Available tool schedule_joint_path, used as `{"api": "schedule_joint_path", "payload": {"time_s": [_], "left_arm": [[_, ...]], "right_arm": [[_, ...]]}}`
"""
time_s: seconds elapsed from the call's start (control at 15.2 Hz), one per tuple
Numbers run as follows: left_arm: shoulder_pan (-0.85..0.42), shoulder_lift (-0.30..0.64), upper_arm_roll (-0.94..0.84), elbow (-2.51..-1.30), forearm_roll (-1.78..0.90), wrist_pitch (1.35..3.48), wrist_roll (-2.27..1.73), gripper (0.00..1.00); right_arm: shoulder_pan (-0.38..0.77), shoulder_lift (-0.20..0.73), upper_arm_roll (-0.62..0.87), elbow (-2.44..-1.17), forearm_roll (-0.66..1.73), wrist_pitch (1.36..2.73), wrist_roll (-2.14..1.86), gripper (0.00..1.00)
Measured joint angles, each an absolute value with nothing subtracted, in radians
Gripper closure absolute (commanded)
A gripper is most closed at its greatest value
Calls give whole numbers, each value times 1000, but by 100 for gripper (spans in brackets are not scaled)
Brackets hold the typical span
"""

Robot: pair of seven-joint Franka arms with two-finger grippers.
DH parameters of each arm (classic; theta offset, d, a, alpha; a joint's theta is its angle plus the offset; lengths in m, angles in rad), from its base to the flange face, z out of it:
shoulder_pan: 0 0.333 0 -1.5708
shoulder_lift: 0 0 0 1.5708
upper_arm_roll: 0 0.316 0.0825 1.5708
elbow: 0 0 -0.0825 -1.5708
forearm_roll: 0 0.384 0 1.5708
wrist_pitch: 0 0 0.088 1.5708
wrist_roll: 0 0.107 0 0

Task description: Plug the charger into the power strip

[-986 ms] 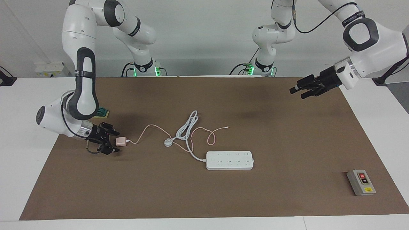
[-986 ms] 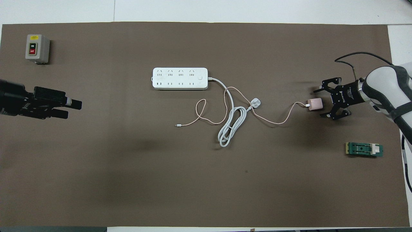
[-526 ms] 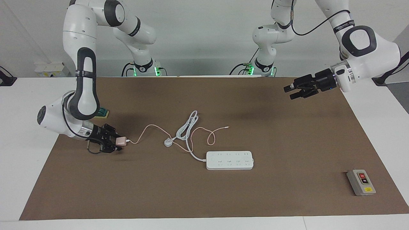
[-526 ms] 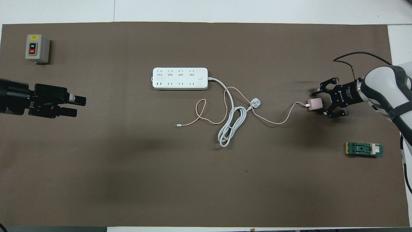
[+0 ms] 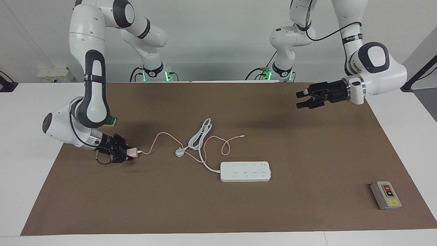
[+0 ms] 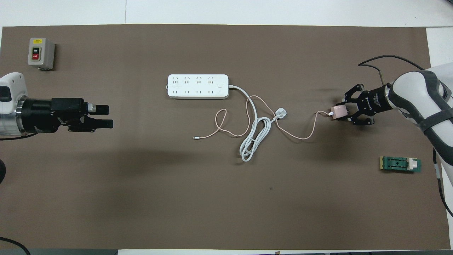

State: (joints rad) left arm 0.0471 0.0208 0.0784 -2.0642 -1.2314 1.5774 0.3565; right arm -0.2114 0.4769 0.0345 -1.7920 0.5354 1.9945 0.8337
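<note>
Overhead, the green block [image 6: 400, 164] shows whole; right hand [image 5: 127, 154] grasps the charger [image 5: 132, 152], left hand [image 5: 305, 99] released.

one charger [image 5: 132, 152], one power strip [image 5: 245, 171], one grey switch box [image 5: 385, 195], one green block [image 6: 401, 164], no tools

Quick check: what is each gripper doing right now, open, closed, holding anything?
Left gripper: open, holding nothing, up over the mat.
Right gripper: shut on the charger, low at the right arm's end of the table.
</note>
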Motion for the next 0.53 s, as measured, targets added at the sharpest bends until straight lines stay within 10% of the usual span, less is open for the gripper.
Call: {"api": "schedule_joint_path", "payload": {"time_s": [0.53], "left_arm": [[-71,71,68,-2158,-1518,1686,509,0]], "right_arm": [[-54,334,43,-1689,535,1840,1128,100]]}}
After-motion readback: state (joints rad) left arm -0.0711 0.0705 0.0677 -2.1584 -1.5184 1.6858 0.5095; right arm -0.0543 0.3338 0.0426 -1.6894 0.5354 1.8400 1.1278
